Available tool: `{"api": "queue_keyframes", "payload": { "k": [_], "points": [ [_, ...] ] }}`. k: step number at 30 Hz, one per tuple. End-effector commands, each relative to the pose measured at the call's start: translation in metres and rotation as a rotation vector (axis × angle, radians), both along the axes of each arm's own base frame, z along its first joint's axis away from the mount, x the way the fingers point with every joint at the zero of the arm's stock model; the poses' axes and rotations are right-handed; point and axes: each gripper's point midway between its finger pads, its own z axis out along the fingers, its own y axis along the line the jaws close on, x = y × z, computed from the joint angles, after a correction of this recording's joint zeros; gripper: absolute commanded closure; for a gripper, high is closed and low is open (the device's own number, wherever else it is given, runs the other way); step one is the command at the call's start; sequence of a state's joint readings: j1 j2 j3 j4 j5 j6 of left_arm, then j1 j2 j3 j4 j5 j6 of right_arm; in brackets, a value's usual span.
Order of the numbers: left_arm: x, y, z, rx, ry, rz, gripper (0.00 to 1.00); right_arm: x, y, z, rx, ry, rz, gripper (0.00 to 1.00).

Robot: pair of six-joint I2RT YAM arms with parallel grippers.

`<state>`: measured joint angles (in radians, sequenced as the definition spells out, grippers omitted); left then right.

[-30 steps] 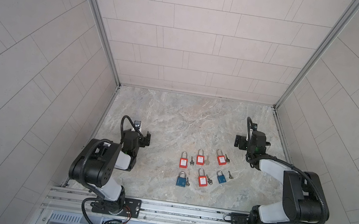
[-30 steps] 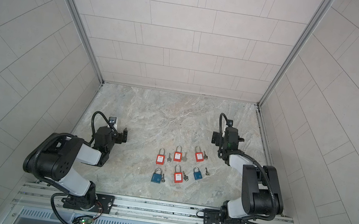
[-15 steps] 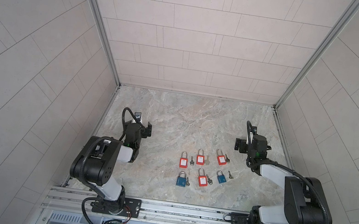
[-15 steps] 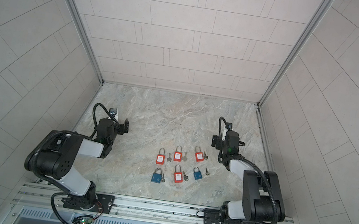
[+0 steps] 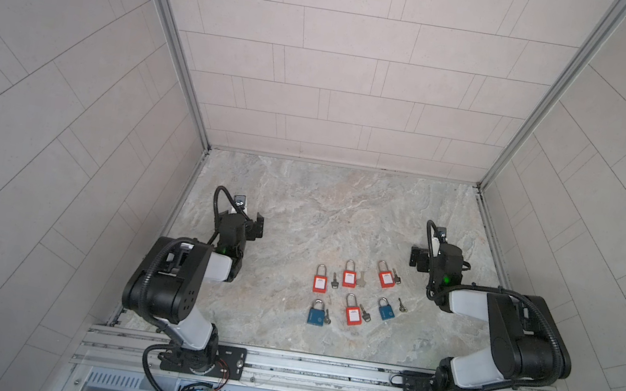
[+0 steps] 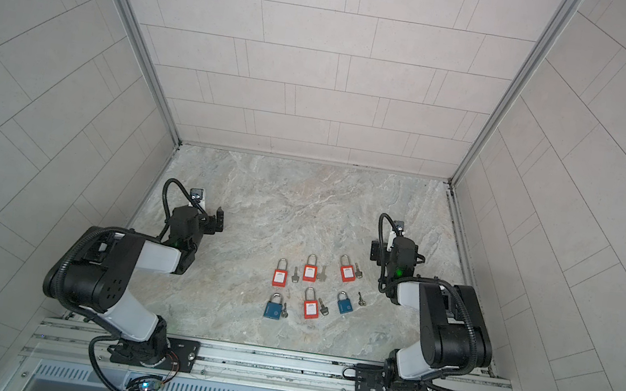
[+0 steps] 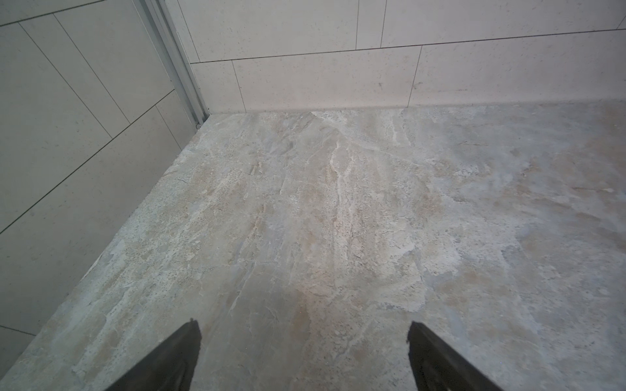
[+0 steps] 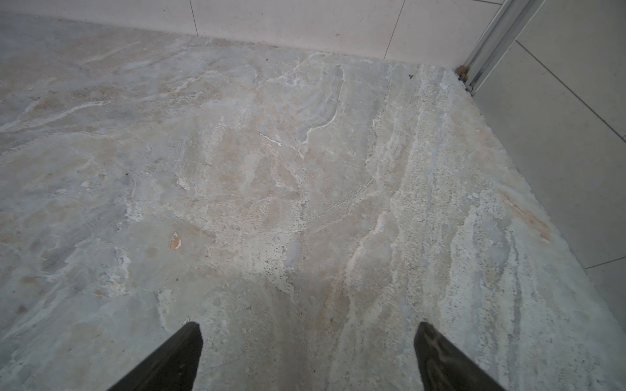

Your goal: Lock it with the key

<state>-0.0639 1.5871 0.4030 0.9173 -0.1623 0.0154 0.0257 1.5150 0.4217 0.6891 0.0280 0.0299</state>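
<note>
In both top views six padlocks (image 5: pixel 353 315), four red and two blue, lie in two rows in the middle of the worktop (image 5: pixel 301 203), a key (image 5: pixel 334 281) just beside each. The left gripper (image 5: pixel 257 227) sits well apart on their left and the right gripper (image 5: pixel 417 258) apart on their right, neither touching them. In the left wrist view that gripper's fingers (image 7: pixel 169 359) stand spread wide over marble near a wall corner. The right wrist view shows its fingers (image 8: pixel 447 359) equally spread, only marble between them.

Four red-bodied padlocks (image 5: pixel 320 284) (white label on each), two blue-bodied padlocks (image 5: pixel 316 317), silver shackles throughout. Grey-beige veined stone table (image 5: pixel 300 211). Pale beige tiled walls (image 5: pixel 364 65), thin dark joints.
</note>
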Motion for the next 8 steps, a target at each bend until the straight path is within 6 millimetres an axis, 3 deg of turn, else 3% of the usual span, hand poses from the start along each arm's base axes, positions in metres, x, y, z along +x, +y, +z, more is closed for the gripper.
{"api": "queue_keyframes", "payload": {
  "k": [1,8],
  "points": [
    [0.0019,0.0036,-0.0032,-0.006,0.013,0.021,0.0,0.0069,-0.0004,0.0111,-0.022,-0.049,0.008,0.01],
    [0.0019,0.0058,-0.0036,-0.023,0.014,0.019,0.0,0.006,-0.001,0.0124,-0.021,-0.052,0.002,0.0]
  ]
}}
